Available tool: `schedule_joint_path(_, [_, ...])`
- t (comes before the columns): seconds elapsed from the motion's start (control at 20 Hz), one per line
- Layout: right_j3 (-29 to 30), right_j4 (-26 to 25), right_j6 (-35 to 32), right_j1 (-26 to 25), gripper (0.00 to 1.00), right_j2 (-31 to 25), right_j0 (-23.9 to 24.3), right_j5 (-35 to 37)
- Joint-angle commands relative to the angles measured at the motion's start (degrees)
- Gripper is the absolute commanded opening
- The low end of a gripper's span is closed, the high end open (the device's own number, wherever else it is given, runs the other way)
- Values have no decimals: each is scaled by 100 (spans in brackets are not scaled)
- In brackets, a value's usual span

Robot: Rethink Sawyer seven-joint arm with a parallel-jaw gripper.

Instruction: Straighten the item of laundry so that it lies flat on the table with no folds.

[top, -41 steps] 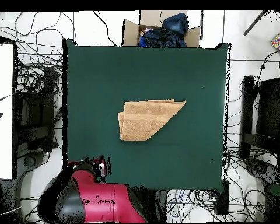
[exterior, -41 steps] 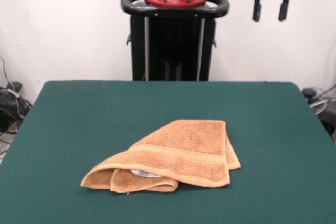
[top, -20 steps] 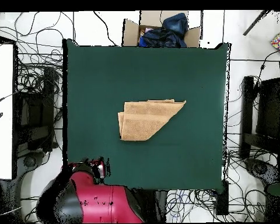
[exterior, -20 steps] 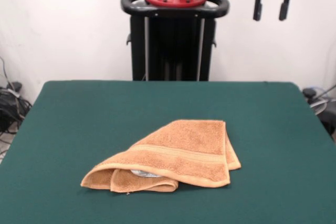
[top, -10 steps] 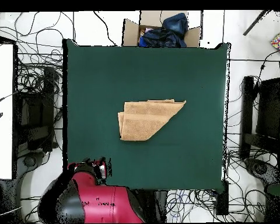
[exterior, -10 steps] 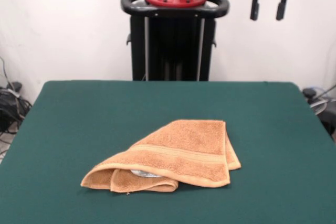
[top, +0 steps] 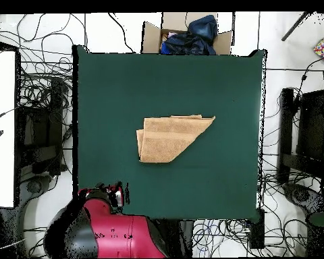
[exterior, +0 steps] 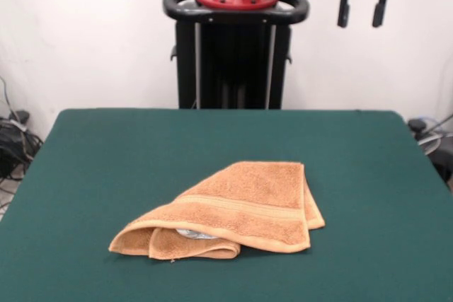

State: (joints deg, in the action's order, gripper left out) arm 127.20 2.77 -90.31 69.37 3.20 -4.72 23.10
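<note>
The orange-tan towel [exterior: 241, 210] lies folded over itself near the middle of the dark green table [exterior: 106, 153], one corner folded across so that it forms a rough triangle with a woven band stripe on top. In the overhead view the towel [top: 170, 138] sits at the table's [top: 219, 81] centre. My gripper [exterior: 361, 10] hangs high above the table's far right side, well away from the towel, with its two black fingers [exterior: 344, 5] apart and nothing between them. In the overhead view the gripper [top: 115, 195] sits at the table's near left corner.
The black pedestal [exterior: 233, 54] stands behind the table's far edge. A cardboard box with dark blue cloth [top: 188, 34] sits beyond the table's far edge in the overhead view. Cables [top: 36, 94] cover the floor round the table.
The gripper has shifted a little to the left in the front view; the arm has swayed slightly in the overhead view. The towel has not moved.
</note>
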Motion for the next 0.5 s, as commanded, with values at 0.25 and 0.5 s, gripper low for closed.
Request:
schedule_joint_path(0.25, [207,250,-1571,-281,100,193,-98,87])
schedule_joint_path(0.5, [219,275,-1491,-274,100,148,-35,114])
